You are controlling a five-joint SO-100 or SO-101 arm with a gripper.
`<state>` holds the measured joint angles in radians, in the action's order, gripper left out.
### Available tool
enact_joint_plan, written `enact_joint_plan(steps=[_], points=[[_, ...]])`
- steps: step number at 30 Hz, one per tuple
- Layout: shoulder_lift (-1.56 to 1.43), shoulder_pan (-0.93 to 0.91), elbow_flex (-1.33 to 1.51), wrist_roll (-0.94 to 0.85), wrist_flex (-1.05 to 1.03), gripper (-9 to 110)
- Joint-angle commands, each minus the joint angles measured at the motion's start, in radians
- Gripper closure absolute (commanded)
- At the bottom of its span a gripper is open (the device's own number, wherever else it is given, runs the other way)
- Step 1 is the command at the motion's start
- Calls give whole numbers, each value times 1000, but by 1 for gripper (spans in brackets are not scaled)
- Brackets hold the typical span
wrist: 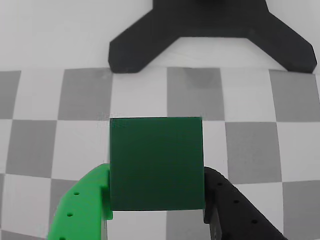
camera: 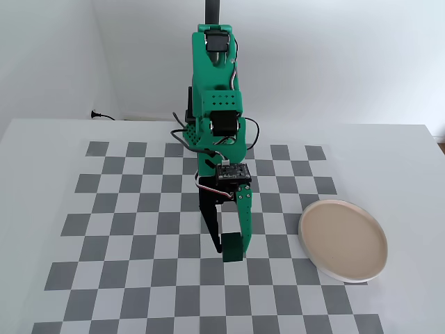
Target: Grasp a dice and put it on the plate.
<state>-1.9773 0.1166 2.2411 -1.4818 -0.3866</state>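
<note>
The dice [wrist: 156,150], a plain dark green cube, fills the middle of the wrist view. My gripper [wrist: 156,171] is shut on it, the bright green finger [wrist: 85,205] pressed to its left face and the black finger [wrist: 225,205] to its right face. In the fixed view the dice [camera: 233,245] sits between the fingertips of the gripper [camera: 231,251], lifted clear of the checkerboard. The plate [camera: 344,240], round, beige inside with a white rim, lies to the right of the dice, about two squares away.
A grey-and-white checkerboard mat [camera: 139,229] covers the white table. The green arm [camera: 217,118] rises from the board's far edge. A black forked stand foot [wrist: 210,30] lies beyond the board in the wrist view. A cable plug [camera: 97,115] sits at the back wall.
</note>
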Motion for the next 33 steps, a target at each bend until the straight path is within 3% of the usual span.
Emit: enact_joint_plan(steps=[1, 8, 22, 33], points=[[-130, 48, -28, 11, 6, 106], [-305, 176, 176, -43, 233, 106], [-549, 419, 193, -20, -97, 106], [-502, 543, 163, -11, -155, 106]])
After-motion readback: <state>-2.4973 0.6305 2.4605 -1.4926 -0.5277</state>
